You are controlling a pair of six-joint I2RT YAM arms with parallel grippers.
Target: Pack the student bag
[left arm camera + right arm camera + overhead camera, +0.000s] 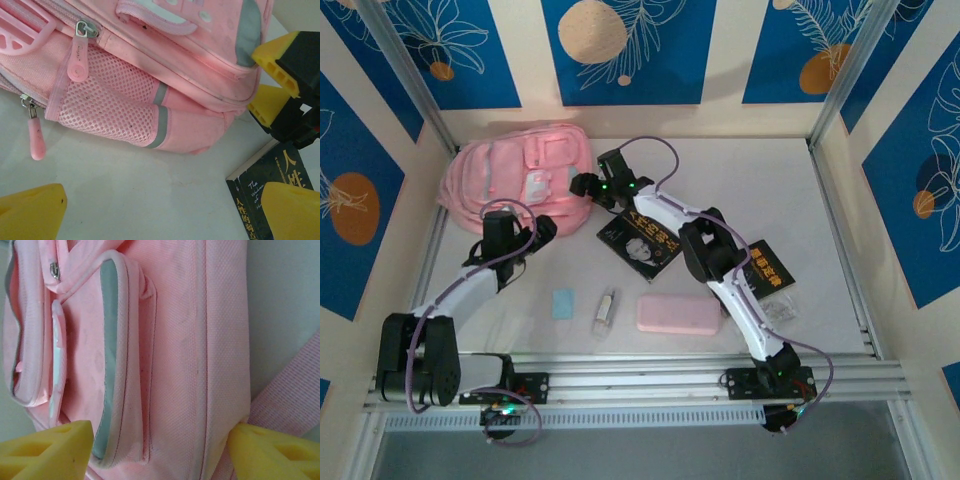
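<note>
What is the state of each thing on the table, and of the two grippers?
Backpack: lying on the table, visible zips shut.
Left gripper: open, holding nothing.
Right gripper: open, over the backpack.
Middle book: closed, lying flat.
Right-side book: closed, lying flat.
Pencil case: lying flat, zip not visible.
</note>
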